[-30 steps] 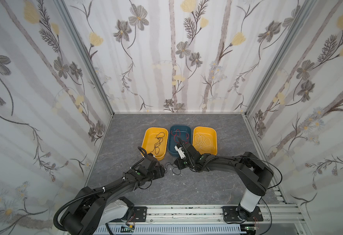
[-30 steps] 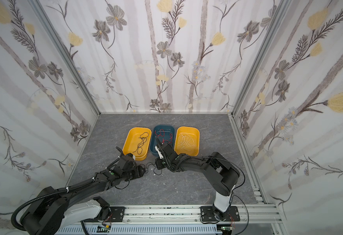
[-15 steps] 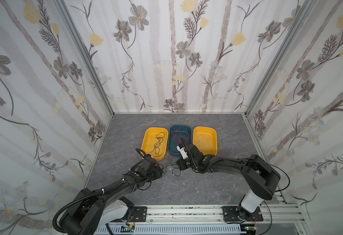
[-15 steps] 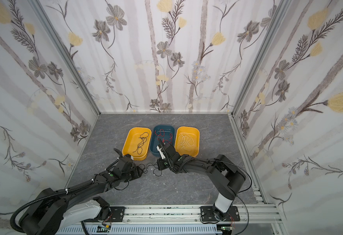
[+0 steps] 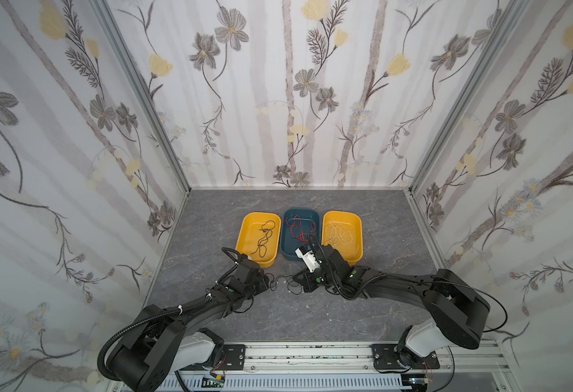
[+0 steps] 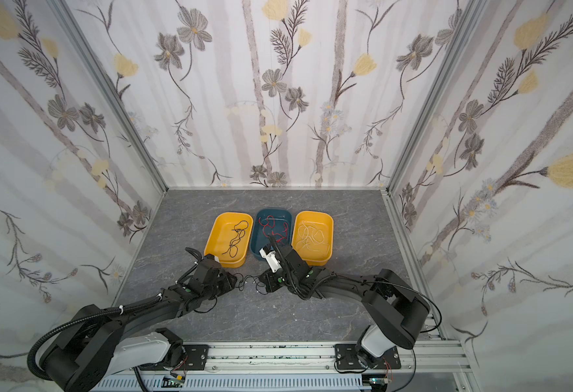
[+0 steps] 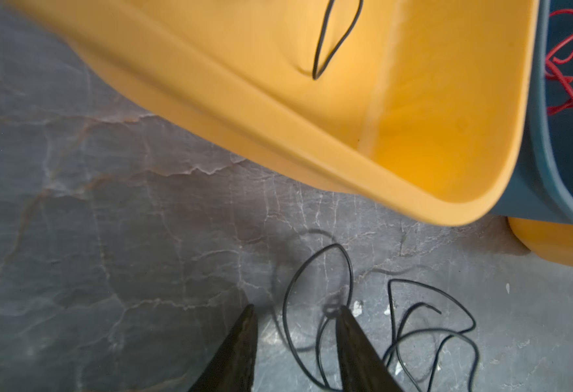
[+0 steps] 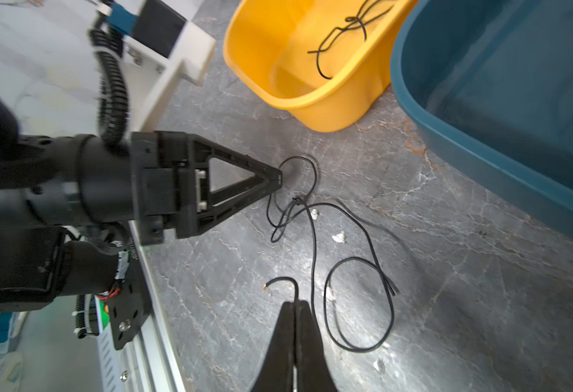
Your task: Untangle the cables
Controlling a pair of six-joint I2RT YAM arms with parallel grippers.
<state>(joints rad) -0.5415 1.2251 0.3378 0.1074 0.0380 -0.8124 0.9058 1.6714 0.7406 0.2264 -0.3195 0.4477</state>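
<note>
Down on the grey table [image 5: 312,322], three trays sit side by side at the back. A left-hand yellow tray [image 5: 264,263] holds black cables [image 5: 264,236], a blue tray [image 5: 288,253] holds red cables [image 5: 295,230], and a right-hand yellow tray [image 5: 359,237] holds white cables [image 5: 337,234]. Those look sorted. Out front, between the two arms, lies one loose black cable [image 8: 315,244]. It sprawls in loops on the bare table just short of the trays, with a small knot [image 8: 298,200] snarled into it.

And that knot is the worry! If the arms draw apart now, I'd say it cinches tight rather than opens. The right side's hold is close to the cable's bare end, so a firm tug could slip the wire straight out. On the left, several strands cross between the jaws. A squeeze there could catch two or three at once and drag the whole bundle.

Now the pincers. The right pincer [image 8: 293,303] is clenched, jaws flush, with the loose black cable nipped between them near its stripped tip. The left pincer [image 7: 296,307] stands part open, with a clear gap between its fingers, straddling loops of the same cable. One fingertip [image 7: 341,310] is right at the knot, touching or just beside, I can't tell. Nothing is gripped there.
</note>
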